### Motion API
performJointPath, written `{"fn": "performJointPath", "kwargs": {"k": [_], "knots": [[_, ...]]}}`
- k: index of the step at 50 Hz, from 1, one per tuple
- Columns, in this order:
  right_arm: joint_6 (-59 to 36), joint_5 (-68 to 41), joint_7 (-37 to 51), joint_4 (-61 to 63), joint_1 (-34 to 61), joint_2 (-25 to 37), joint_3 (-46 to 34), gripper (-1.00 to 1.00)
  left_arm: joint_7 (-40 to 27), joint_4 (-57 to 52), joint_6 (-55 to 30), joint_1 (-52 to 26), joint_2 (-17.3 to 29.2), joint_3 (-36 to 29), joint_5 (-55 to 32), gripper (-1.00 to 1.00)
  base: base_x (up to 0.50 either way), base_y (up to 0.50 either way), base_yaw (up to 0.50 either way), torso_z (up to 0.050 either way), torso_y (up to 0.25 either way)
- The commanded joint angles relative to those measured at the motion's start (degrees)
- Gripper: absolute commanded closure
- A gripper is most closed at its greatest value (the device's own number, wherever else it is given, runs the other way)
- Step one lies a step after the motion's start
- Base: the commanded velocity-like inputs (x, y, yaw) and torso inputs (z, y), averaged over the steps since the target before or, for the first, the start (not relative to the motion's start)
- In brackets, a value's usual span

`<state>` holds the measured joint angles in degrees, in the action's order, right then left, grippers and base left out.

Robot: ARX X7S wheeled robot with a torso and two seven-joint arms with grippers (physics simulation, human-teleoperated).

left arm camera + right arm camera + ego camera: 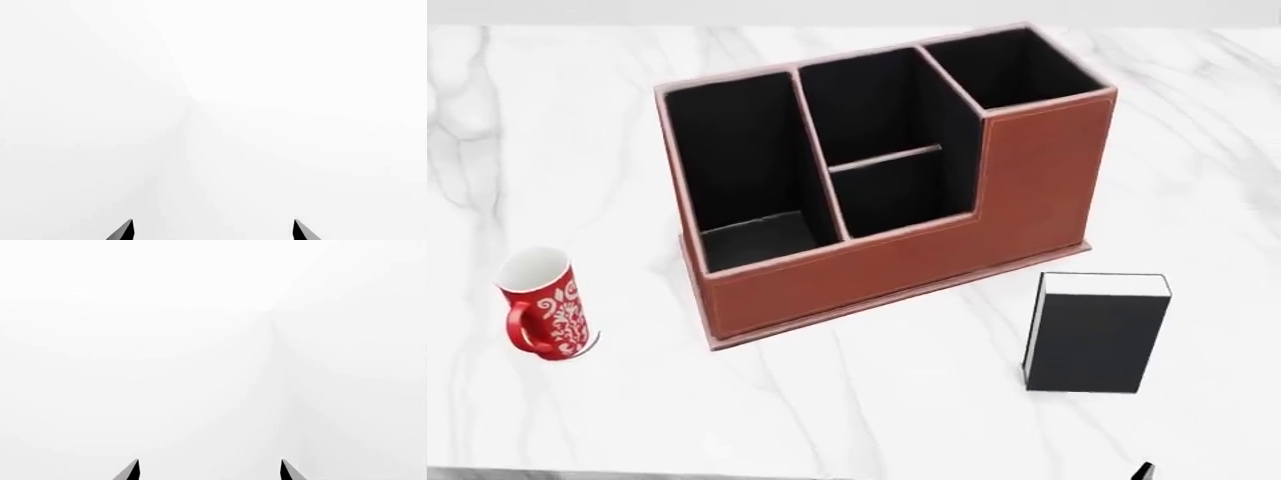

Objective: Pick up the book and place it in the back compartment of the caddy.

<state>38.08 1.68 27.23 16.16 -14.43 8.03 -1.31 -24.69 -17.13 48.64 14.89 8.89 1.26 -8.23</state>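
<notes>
The book (1094,335) stands upright on the marble table, right of and nearer than the caddy (868,270), with its black cover facing me and white page edges on top. The caddy is reddish-brown with black-lined cells. Its front compartment (897,195) is the small middle cell between the thin cross divider and the low wall. My left gripper (213,231) and right gripper (208,471) appear only in their wrist views. Each shows two dark fingertips set wide apart against blank white, with nothing between them. Neither wrist view shows the book or the caddy.
A red patterned mug (545,305) stands at the table's left, apart from the caddy. The white marble table (868,400) stretches between the caddy and the near edge. A tiny black tip (1144,470) pokes in at the bottom edge, below the book.
</notes>
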Motion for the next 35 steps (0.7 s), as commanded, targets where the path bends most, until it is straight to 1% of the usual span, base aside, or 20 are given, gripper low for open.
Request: {"fn": "performJointPath", "kwargs": {"k": [1, 35], "knots": [[-0.02, -0.01, 0.66, -0.17, 0.12, 0.53, -0.52, -1.0, -0.4, 0.16, 0.38, -0.02, 0.28, -0.25, 0.16, -1.0, -0.06, -0.15, 0.0, 0.0, 0.0], [-0.25, -0.68, 1.99, 0.0, 0.13, 2.11, -1.87, -1.0, -1.36, 0.14, 0.01, 0.03, 1.42, -1.26, 0.04, -1.0, -0.02, -0.14, 0.0, 0.0, 0.0]]}}
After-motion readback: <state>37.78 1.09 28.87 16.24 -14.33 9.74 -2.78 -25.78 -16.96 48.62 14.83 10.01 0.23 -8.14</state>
